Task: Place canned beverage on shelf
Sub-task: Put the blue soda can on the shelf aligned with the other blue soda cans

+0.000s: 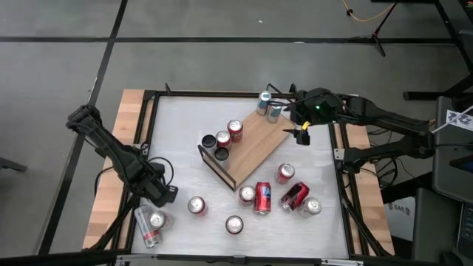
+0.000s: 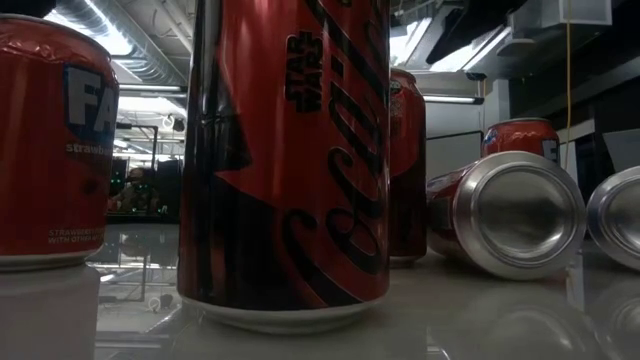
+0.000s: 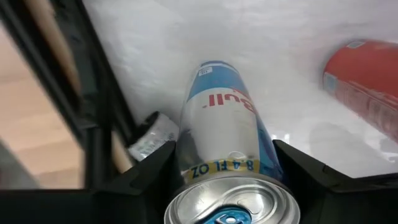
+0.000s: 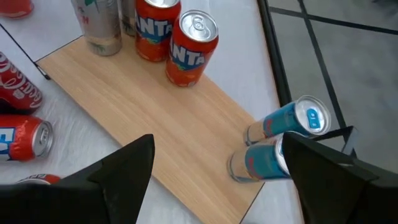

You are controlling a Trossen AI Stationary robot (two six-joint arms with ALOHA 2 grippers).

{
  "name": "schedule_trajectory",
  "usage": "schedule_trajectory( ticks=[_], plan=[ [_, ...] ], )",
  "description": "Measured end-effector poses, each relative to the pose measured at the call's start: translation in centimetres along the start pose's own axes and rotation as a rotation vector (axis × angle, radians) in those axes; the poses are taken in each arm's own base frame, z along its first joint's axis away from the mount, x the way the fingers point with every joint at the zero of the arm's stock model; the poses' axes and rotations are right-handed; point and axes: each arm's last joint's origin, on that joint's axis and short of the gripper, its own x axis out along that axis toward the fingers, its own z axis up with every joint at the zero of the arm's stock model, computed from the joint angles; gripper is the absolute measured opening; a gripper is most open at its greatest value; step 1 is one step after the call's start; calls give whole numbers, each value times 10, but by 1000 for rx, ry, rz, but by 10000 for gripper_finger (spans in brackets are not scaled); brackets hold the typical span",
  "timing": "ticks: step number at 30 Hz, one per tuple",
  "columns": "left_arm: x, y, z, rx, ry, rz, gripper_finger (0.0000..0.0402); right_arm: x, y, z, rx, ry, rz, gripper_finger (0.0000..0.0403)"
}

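My left gripper (image 1: 164, 195) (image 3: 227, 180) is at the table's near left, pointing down, shut on a slim blue-and-silver can (image 3: 224, 124). The can's silver top faces the wrist camera. In the high view the gripper hides it. The shelf (image 1: 251, 144) (image 4: 155, 118), a light-wood board, lies slantwise at the table's middle. Two blue cans (image 4: 286, 121) stand at its far right end, and orange and dark cans (image 1: 222, 138) at its left end. My right gripper (image 1: 299, 131) (image 4: 217, 180) hangs open above the shelf's far right end, holding nothing. My left gripper pinches the slim can between its two fingers (image 3: 143, 174), on opposite sides of the wall just below the top rim (image 3: 193, 165). The fingers come from above, pointing down. The can hangs about upright below them. Whether its base touches the table I cannot tell.
Several red cans stand or lie on the white tabletop near the front edge (image 1: 263, 198) (image 2: 285, 160). One can lies by the near left corner (image 1: 148, 227), and a red can (image 3: 364, 81) is close to the held one. The black table frame (image 3: 93, 124) runs beside my left gripper.
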Motion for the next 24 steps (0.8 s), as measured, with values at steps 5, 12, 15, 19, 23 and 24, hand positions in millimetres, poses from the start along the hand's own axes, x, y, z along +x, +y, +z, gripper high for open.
schedule_trajectory(
  ticks=[5, 12, 15, 19, 23, 24],
  plan=[
    [-31, 0, 13, 61, -34, 39, 213, 7, 0, 1, -4, 17, 16, 342],
    [-72, -3, 41, 115, -146, -37, 214, 19, 0, 2, -5, 51, 28, 342],
    [-84, -5, 57, 108, -204, -83, 214, 23, 0, 2, -5, 64, 33, 342],
    [-92, -3, 83, 122, -242, -90, 215, 26, 0, 2, -6, 72, 36, 342],
    [-98, 1, 110, 145, -273, -83, 215, 26, 0, 2, -6, 72, 36, 342],
    [-99, 3, 118, 148, -280, -75, 215, 26, 0, 2, -7, 73, 36, 342]
  ],
)
